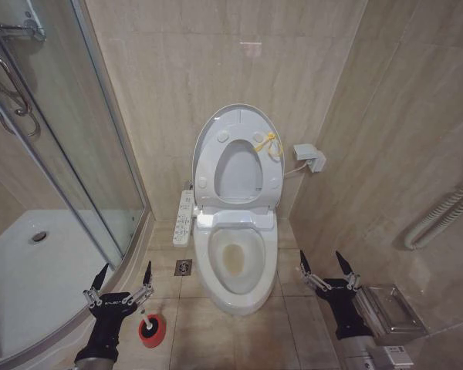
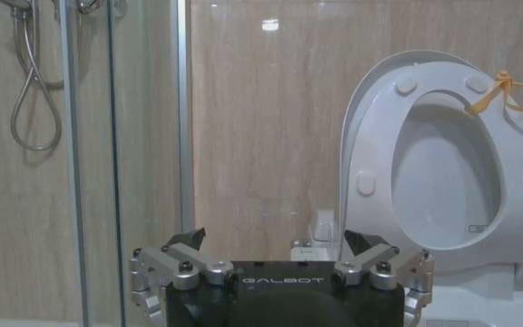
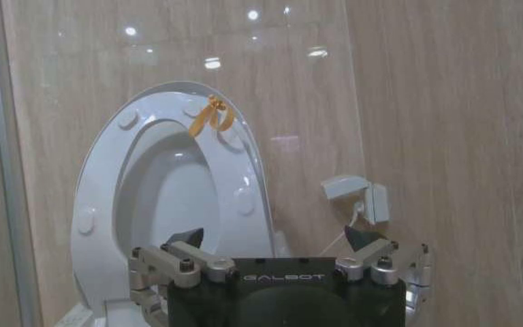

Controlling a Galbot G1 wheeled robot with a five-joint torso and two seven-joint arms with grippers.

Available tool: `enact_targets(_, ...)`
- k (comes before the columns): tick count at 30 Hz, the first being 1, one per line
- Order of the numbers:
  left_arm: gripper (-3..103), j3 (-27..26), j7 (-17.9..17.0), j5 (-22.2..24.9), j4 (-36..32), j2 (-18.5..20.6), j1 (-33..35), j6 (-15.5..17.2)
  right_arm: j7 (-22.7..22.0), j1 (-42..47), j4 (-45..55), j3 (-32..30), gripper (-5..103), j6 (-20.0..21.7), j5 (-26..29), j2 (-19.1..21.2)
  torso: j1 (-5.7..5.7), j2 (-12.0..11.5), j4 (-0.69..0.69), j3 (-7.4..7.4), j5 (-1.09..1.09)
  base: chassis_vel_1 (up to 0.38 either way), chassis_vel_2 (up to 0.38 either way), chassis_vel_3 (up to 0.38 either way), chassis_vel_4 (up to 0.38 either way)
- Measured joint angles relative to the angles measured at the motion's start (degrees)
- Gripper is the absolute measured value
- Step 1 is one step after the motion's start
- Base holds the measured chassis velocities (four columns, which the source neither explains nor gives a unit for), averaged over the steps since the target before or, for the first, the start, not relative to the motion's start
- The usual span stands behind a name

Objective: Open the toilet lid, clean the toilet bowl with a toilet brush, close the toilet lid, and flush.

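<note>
The toilet lid (image 1: 233, 112) stands raised against the wall, with the ring seat (image 1: 208, 166) and its yellow tie folded up in front of it. Below lies the open toilet bowl (image 1: 209, 271), brownish inside. The toilet brush (image 1: 143, 315) stands in its red holder (image 1: 153, 330) on the floor to the left of the bowl. My left gripper (image 1: 124, 276) hovers open just above and left of the holder. On the other side of the bowl my right gripper (image 1: 325, 264) is open and holds nothing. The left wrist view shows the lid (image 2: 443, 170) beyond the left gripper (image 2: 275, 238); the right wrist view shows the lid (image 3: 166, 197) beyond the right gripper (image 3: 272, 237).
A curved glass shower enclosure (image 1: 77, 154) bounds the left. A control panel (image 1: 184, 218) hangs beside the bowl, with a floor drain (image 1: 184, 267) below it. A socket box (image 1: 310, 156) sits on the wall; a metal box (image 1: 390, 308) and a white rail (image 1: 440, 216) are at the right.
</note>
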State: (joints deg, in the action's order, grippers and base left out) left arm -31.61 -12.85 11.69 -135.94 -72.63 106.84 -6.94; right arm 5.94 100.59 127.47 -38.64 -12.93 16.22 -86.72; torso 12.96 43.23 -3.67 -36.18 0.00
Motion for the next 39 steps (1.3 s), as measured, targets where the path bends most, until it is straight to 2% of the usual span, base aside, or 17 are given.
enact_targets(39, 100, -0.01, 0.00, 0.00, 0.01, 0.00, 0.00, 0.00, 0.00, 0.00, 0.00, 0.00, 100, 0.00, 0.00, 0.00, -0.01, 0.00, 0.01, 0.01, 0.00, -0.028, 0.031, 0.032, -0.033)
